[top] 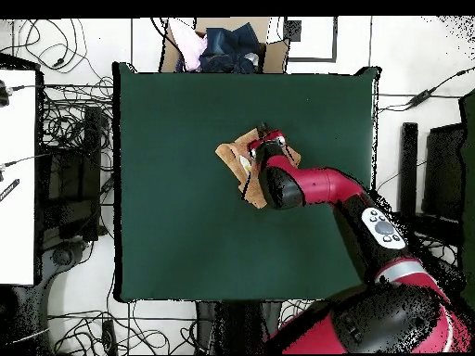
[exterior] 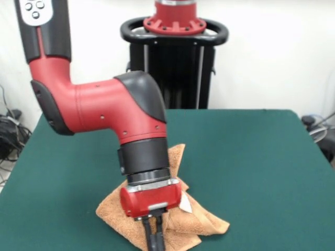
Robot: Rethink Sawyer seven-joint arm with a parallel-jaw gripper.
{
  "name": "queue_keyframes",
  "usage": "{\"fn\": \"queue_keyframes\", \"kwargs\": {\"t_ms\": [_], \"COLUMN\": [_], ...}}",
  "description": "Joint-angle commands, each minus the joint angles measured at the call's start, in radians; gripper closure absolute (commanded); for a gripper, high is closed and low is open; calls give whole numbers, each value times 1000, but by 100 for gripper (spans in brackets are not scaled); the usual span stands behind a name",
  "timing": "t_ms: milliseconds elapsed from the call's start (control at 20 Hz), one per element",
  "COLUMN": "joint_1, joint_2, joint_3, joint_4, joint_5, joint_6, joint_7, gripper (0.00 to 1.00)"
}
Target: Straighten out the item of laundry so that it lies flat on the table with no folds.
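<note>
The orange-tan towel (exterior: 204,224) lies crumpled in a folded heap on the green table (exterior: 251,157), near the front edge in the front view. Its small white tag (exterior: 186,203) shows beside my wrist. My gripper (exterior: 155,238) slants down at the towel's near edge. Its two dark fingers stand close together and look shut on the cloth. Their tips are cut off by the picture's bottom edge. In the overhead view the towel (top: 237,158) sits a little above the table's (top: 186,222) middle, partly hidden under my gripper (top: 264,134) and arm.
The black pedestal (exterior: 175,57) stands at the table's far side. In the overhead view a cardboard box of clothes (top: 227,46) sits just beyond the table's top edge. Cables lie on the floor on both sides. Wide green surface surrounds the towel.
</note>
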Motion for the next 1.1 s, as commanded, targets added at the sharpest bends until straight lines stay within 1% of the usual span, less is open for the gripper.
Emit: {"fn": "queue_keyframes", "kwargs": {"t_ms": [50,100,200,400,450,700,1100], "joint_1": [-36,-40,-45,-36,-29,-12,-38], "joint_2": [54,57,54,36,27,23,49], "joint_3": [114,124,132,108,93,81,98], "joint_4": [-11,-22,-25,7,15,12,13], "joint_5": [-8,1,-7,-57,-64,-63,-61], "joint_6": [280,309,318,230,206,190,210], "joint_7": [-74,-91,-94,-20,4,23,1], "gripper": [100,100,100,100,0,0,0]}}
